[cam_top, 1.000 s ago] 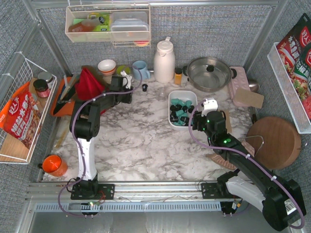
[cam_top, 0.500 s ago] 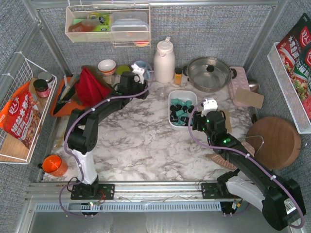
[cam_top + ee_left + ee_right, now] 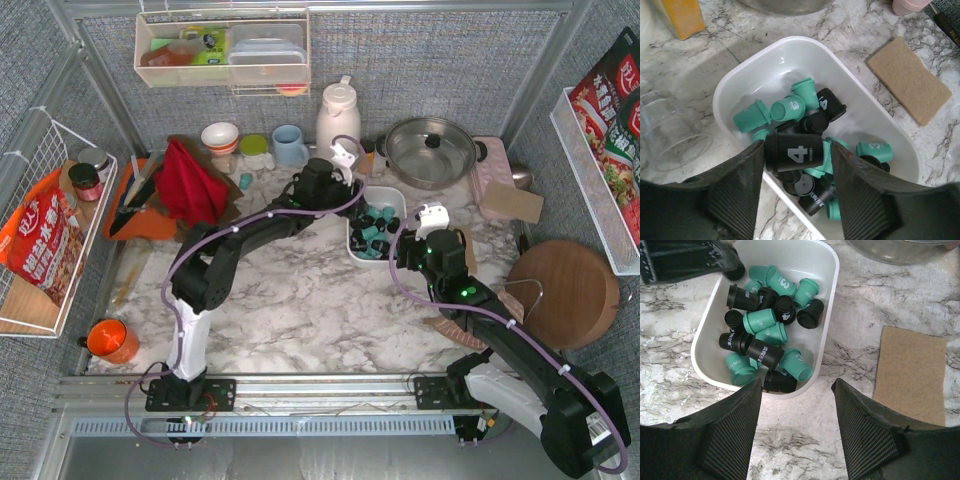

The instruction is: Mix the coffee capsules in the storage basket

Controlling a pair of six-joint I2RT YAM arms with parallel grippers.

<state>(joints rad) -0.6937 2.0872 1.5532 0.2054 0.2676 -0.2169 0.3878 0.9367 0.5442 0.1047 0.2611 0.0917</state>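
Roughly twenty coffee capsules, some teal and some black, lie in the white storage basket. It stands on the marble worktop toward the far edge and right of the middle, just in front of the steel lidded pot. The colours are already mingled. The pods lie mostly on their sides, one over another, crowded toward the near end of the basket, and the floor at its far end is bare white.

The left gripper hangs above the far left corner of the basket. In the left wrist view a black capsule marked 4 sits crosswise between its fingers, clearly higher than the pile. Its wide rim is against one finger. At the other end a thin strip of teal shows before the second finger, so I cannot tell if the capsule is really clamped or loose.

The right gripper hovers over the near end of the basket, its jaws spread wide with nothing between them and touching no pod.

Just right of the basket a tan pad lies on the worktop. A clear glass stands close to the basket's left side, and a small black-capped orange jar is beyond its far left corner, beside the pot. One small teal piece, of capsule colour, lies well apart near the blue mug.
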